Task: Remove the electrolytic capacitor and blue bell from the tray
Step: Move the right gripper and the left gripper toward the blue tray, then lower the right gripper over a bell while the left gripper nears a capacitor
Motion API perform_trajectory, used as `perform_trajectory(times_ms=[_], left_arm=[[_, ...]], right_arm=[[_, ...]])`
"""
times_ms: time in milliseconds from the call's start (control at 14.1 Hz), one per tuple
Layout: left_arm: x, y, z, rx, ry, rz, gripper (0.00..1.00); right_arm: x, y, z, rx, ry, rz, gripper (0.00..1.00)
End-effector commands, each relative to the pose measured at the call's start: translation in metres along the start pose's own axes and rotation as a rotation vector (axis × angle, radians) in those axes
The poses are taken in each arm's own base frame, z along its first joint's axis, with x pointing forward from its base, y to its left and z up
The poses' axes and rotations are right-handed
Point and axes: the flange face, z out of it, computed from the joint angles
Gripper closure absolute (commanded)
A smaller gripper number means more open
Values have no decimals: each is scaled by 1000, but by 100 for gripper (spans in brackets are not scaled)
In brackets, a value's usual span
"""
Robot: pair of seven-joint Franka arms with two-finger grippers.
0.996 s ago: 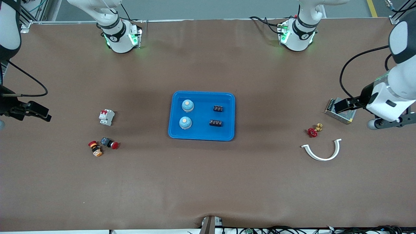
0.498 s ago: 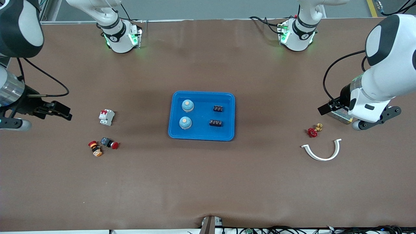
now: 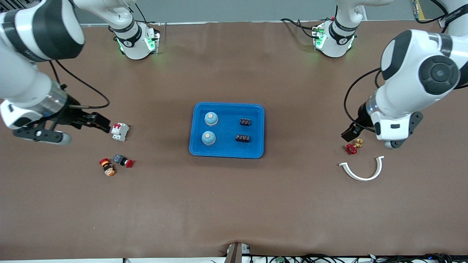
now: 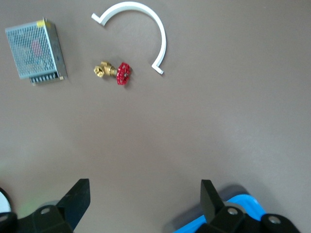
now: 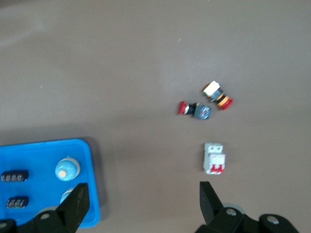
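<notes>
A blue tray (image 3: 226, 105) sits mid-table and holds two light-blue bells (image 3: 211, 118) (image 3: 208, 137) and two small black capacitors (image 3: 245, 122) (image 3: 242, 138). The right wrist view shows the tray (image 5: 48, 144), the bells (image 5: 67, 168) and the capacitors (image 5: 13, 176). My right gripper (image 3: 102, 126) (image 5: 143, 204) hangs open and empty over the table beside the circuit breaker, toward the right arm's end. My left gripper (image 3: 347, 134) (image 4: 145, 204) is open and empty above the red valve, toward the left arm's end. A tray corner (image 4: 250, 205) shows in the left wrist view.
A white circuit breaker (image 3: 120, 131) (image 5: 214, 158) and two push buttons (image 3: 123, 160) (image 3: 107, 166) lie toward the right arm's end. A red-handled brass valve (image 3: 353, 147) (image 4: 112, 73), a white curved piece (image 3: 362, 170) (image 4: 146, 29) and a metal power supply (image 4: 36, 51) lie toward the left arm's end.
Both arms have swung inward toward the tray. The right gripper has come up beside the breaker; the left gripper has moved over the valve and its arm now covers the power supply.
</notes>
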Motion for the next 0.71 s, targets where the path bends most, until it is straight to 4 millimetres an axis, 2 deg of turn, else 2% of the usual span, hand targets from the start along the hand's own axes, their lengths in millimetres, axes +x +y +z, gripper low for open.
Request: perform_trajectory(times_ms=[0,213,356,427,640], left_arm=[[-5,-4,8,-3,-7,-87,0],[-14,-6,27,6,-36,-102,0],[-42,-3,46,-22,-2,-82,0],[-47,-6,46,-67,22,-128,0],[-71,-21,69,-61,23,-193,0]], right_arm=[[-14,-33,26,-2,-21,34,0],[-34,-89,62,-5,-43,107,0],[-54,-135,85,-15,-52,139,0],[-61,-153,97,-18,-53,134,0],[-74,-191,124,-3,-41,116,0]])
